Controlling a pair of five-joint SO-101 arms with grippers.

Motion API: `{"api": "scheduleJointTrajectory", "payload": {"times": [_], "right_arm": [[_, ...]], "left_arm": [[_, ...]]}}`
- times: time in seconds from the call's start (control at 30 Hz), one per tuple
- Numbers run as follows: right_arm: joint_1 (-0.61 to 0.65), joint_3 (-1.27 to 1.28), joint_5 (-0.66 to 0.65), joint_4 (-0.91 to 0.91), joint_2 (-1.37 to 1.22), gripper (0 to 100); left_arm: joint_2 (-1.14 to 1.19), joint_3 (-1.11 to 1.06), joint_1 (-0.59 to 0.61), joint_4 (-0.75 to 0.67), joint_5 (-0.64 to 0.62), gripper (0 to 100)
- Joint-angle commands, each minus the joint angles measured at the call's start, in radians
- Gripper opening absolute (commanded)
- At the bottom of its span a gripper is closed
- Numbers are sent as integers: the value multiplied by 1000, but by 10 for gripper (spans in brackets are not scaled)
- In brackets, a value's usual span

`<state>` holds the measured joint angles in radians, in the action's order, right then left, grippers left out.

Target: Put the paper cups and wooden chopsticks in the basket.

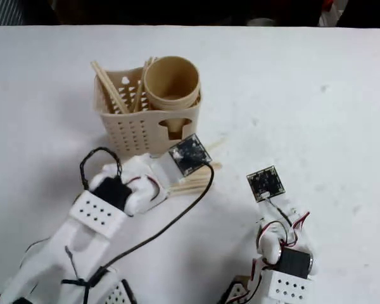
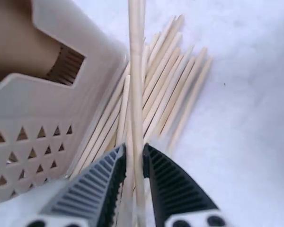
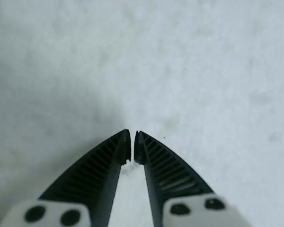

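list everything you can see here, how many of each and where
beige perforated plastic basket: one, beige, upright on the table beyond the left arm
tan paper cups: a nested stack, count unclear, tan, inside the basket
wooden chopsticks in the basket: several, pale wood, leaning beside the cups
loose wooden chopsticks: a pile of about a dozen, pale wood, flat on the table beside the basket
held wooden chopsticks: two, pale wood, above the pile
white table: one, white, under everything
left end effector: one, black, shut on the held wooden chopsticks
right end effector: one, black, shut, over bare table
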<state>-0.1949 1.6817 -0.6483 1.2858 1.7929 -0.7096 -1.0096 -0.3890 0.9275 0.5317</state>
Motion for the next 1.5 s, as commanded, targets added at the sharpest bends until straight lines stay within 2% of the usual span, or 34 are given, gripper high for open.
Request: {"api": "scheduleJointTrajectory", "payload": {"times": [0.0, 0.23, 0.53, 0.77, 0.9, 1.0, 1.1, 1.3, 1.47], "right_arm": [[13, 9, -8, 2, 10, 33], [13, 9, -8, 2, 10, 33], [13, 9, -8, 2, 10, 33], [13, 9, -8, 2, 10, 33], [13, 9, -8, 2, 10, 33], [13, 9, -8, 2, 10, 33], [13, 9, -8, 2, 10, 33], [13, 9, -8, 2, 10, 33], [13, 9, -8, 2, 10, 33]], "left_arm": [[-38, -43, 2, -68, -15, 23], [-79, -34, 7, -141, -84, 23], [-352, 2, -22, -123, -150, 23], [-377, 322, -28, 20, -229, 23], [-320, 519, -28, 31, -261, 23], [-251, 623, -28, -21, -262, 23], [-176, 680, -25, -130, -262, 23], [-24, 703, 120, -439, -270, 23], [102, 704, 236, -548, -411, 23]]}}
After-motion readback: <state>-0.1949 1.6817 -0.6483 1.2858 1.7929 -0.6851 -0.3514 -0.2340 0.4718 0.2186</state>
